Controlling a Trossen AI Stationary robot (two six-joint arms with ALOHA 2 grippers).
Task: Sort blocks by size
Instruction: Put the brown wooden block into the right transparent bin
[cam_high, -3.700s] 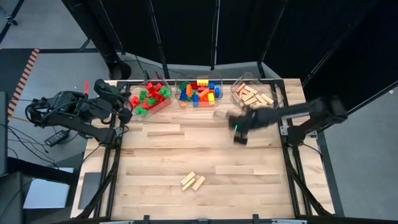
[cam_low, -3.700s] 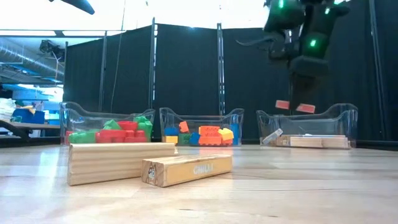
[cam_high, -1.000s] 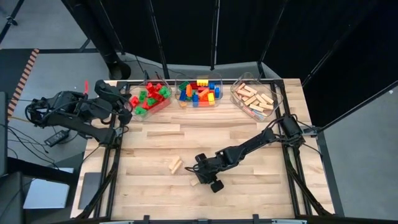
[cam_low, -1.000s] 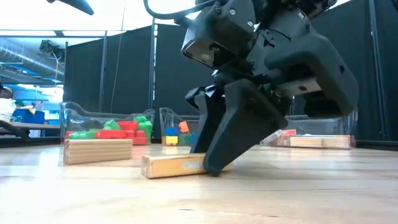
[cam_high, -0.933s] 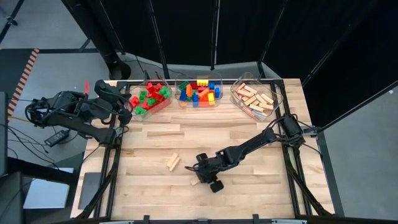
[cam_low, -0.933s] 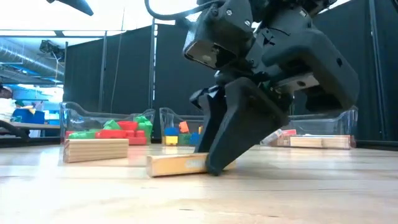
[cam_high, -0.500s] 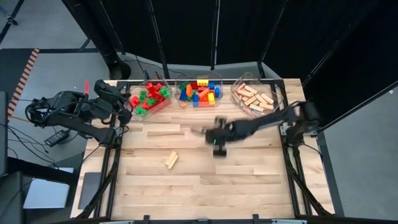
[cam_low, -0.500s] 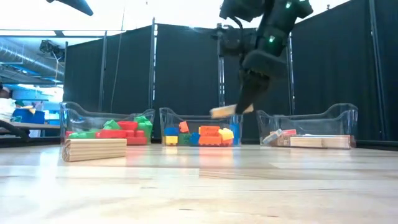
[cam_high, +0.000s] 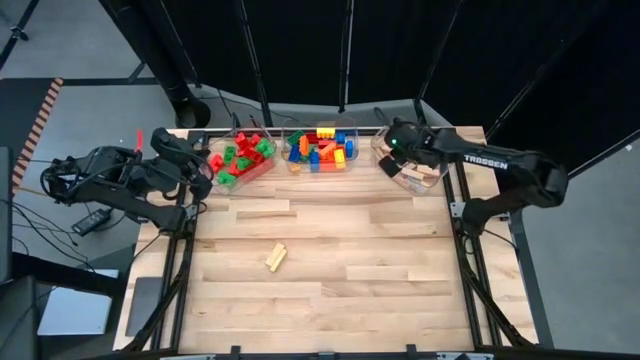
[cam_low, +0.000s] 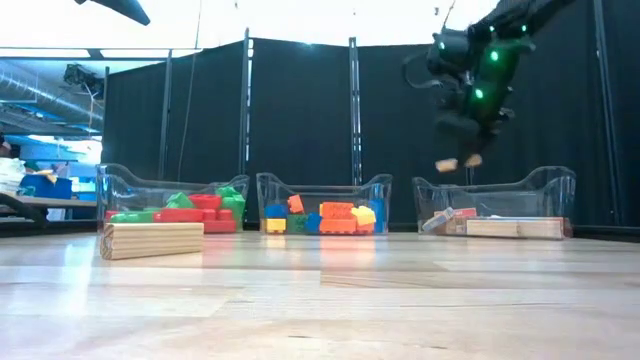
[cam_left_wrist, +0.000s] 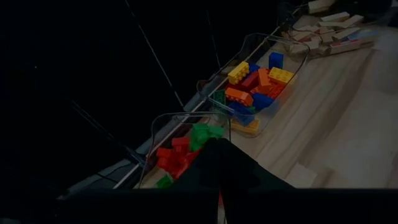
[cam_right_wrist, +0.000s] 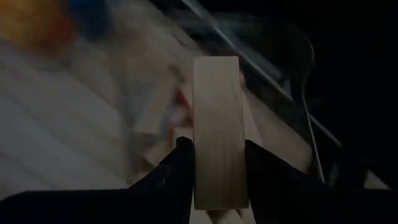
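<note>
While the left gripper (cam_high: 205, 168) waits with its fingers pressed together at the table's left edge by the bin of red and green bricks (cam_high: 240, 157), the right gripper (cam_right_wrist: 217, 149) hangs over the right-hand bin (cam_high: 412, 160), pinching a tan wooden bar (cam_right_wrist: 216, 130) upright between its two fingers. That bin holds more wooden bars (cam_low: 505, 227); the middle bin (cam_high: 322, 148) holds mixed coloured bricks. Two wooden blocks lie side by side on the pale plank table (cam_high: 340, 290), well apart from both grippers. Black curtains (cam_low: 300, 110) close the room behind.
</note>
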